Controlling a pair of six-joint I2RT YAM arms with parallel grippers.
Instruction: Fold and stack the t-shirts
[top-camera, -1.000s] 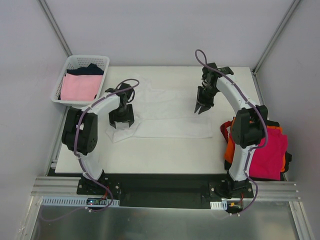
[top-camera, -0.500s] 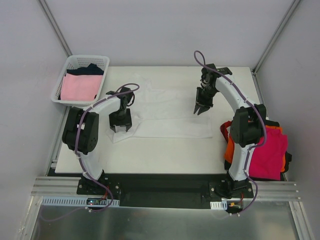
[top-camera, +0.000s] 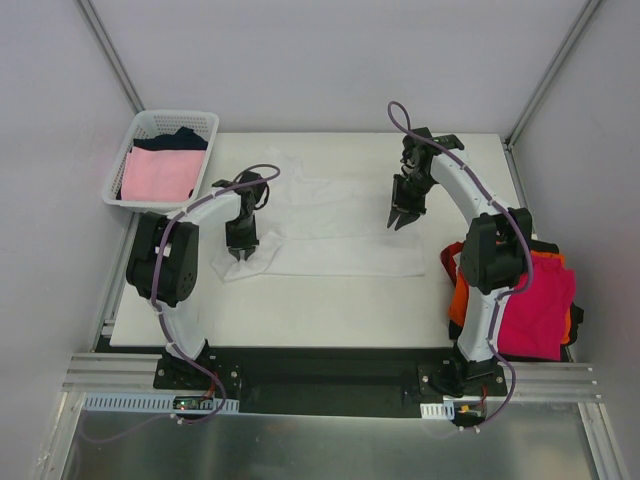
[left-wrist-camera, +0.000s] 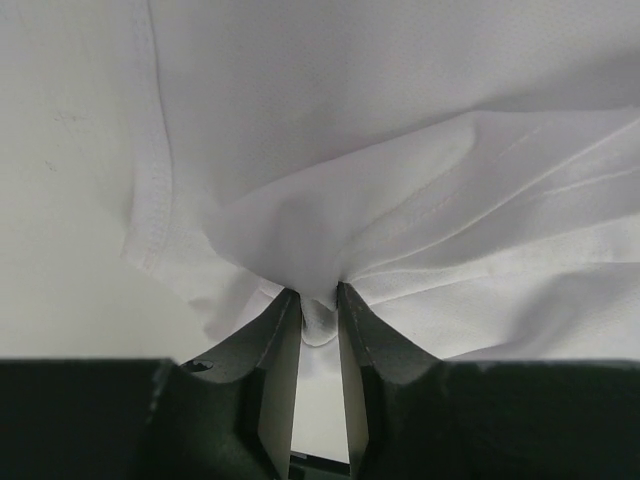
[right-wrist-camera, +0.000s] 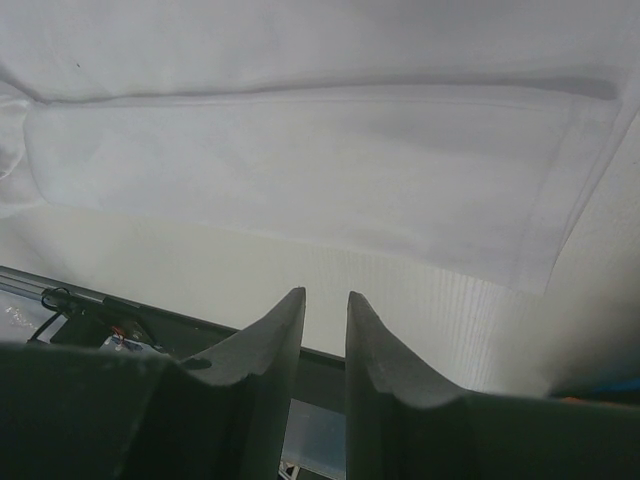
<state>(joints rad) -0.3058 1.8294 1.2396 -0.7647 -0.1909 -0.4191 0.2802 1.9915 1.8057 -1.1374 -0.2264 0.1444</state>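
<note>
Top external view: the white t-shirt (top-camera: 340, 225) lies across the middle of the table (top-camera: 300, 310). At its left end the left gripper (top-camera: 240, 252) is clamped on a bunched fold of that cloth (the wrist view shows fabric squeezed between the fingers (left-wrist-camera: 275, 340)). The right gripper (top-camera: 400, 222) hangs over the shirt's right part, jaws slightly apart, holding nothing. A pale pink t-shirt (top-camera: 158, 175) lies in the lattice basket (top-camera: 150, 122), upper left.

- Two arms are seen: left arm (top-camera: 160, 265), right arm (top-camera: 490, 250).
- One basket (top-camera: 118, 170) is seen.
- At least six shirts are counted: white shirt (top-camera: 340, 235), pink shirt (top-camera: 158, 175), two dark shirts (top-camera: 180, 138), red shirt (top-camera: 540, 300), orange shirt (top-camera: 458, 295).
</note>
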